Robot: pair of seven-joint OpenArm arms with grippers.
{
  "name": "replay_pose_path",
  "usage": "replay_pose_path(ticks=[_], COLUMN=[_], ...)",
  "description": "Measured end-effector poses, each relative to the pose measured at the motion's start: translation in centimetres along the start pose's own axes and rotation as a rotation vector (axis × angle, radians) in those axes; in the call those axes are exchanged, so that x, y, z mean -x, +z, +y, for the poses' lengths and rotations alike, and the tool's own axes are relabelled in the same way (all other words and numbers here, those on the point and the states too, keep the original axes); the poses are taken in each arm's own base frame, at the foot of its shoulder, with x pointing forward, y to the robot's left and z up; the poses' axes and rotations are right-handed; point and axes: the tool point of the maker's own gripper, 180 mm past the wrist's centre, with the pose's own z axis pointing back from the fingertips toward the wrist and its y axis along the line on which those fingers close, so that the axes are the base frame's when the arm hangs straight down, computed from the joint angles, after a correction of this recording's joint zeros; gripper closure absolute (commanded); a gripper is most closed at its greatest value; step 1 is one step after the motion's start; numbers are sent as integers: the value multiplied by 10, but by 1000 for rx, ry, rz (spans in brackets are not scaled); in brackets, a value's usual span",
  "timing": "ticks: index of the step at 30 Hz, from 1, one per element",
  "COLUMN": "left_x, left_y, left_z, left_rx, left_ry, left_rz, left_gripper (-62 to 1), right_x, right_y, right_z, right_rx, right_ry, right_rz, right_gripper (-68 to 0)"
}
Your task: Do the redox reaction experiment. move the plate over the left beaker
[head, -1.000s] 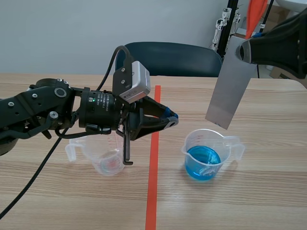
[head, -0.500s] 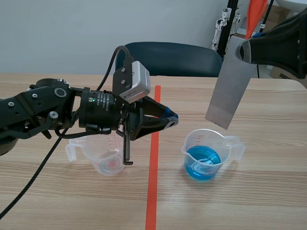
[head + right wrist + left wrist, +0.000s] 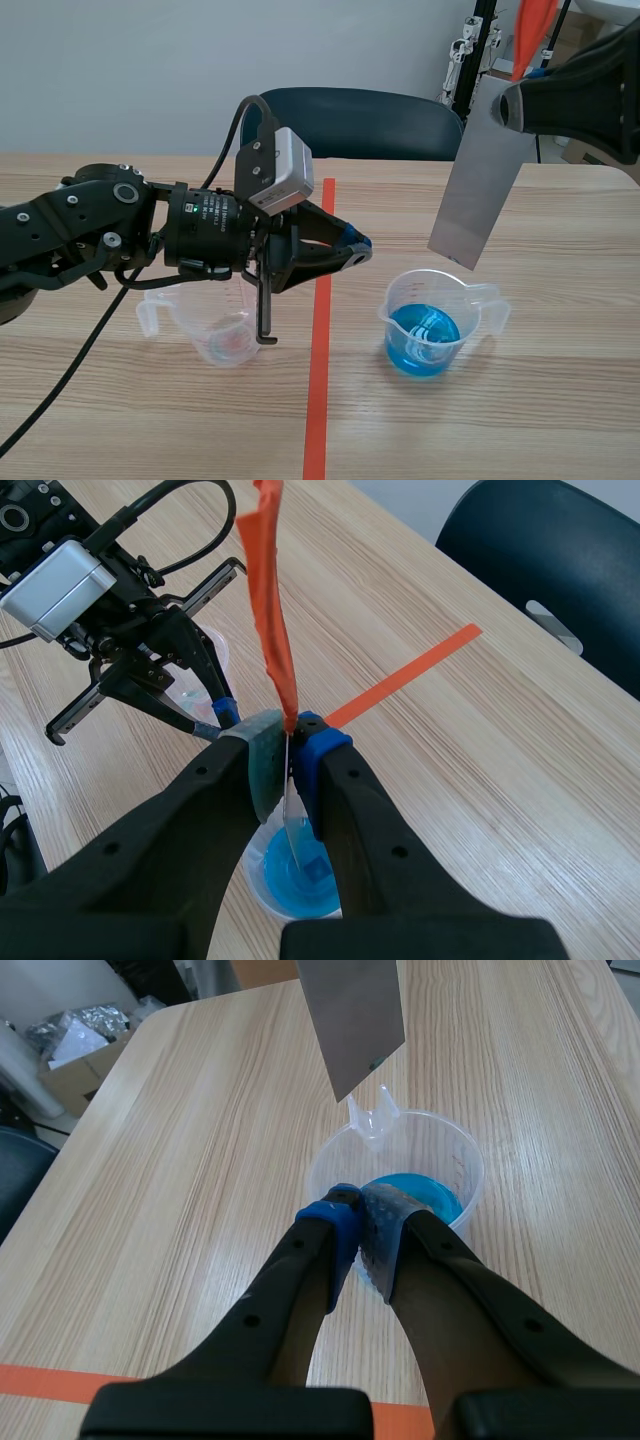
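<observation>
Currently held aloft: flat grey rectangular metal plate (image 3: 483, 180), upper right of the scene frame. It hung tilted above the clear plastic beaker of blue liquid (image 3: 432, 322) and did not touch it.

- Right gripper (image 3: 288, 742): jaws clamped on the plate's upper end.
- Clear plastic beaker with a faint red residue (image 3: 218, 330): lower left of centre, well apart from the plate, partly hidden behind the left arm.
- Left gripper (image 3: 357, 1212): jaws together, nothing held, at mid-frame beside that beaker.
- Orange-red tape line (image 3: 320, 330): ran between the two beakers.

Change over the preceding second: none. Plate and both arms kept position.

Judgement: the carry leftward across the tape had not begun, so the whole transfer was outstanding.
</observation>
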Motion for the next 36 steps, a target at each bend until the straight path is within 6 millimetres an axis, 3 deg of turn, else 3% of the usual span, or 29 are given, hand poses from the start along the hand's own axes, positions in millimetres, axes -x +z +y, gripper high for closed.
replay_pose_path(ticks=[5,10,14,21,25,33,36], left_x=[0,11,24,35,43,30,22], left_y=[2,19,45,99,125,164,181], left_z=[-1,-10,-15,-2,-10,-26,-32], left_rx=[-1,-22,-84,-239,-291,-396,-450], left_ry=[3,50,108,146,177,207,213], left_rz=[-6,-21,-33,-51,-44,-141,-193], left_gripper=[-27,-27,-27,-27,-27,-30,-85], right_x=[-1,-3,-4,-8,-8,-14,-27], right_y=[0,0,0,-3,-4,-13,-16], right_z=[0,0,1,3,7,22,19], right_rx=[0,0,-2,-7,-13,-43,-35], right_ry=[0,0,0,-20,10,52,72], right_rz=[-7,-15,-20,-61,-58,-61,-90], right_gripper=[-6,-6,-6,-6,-6,-6,-6])
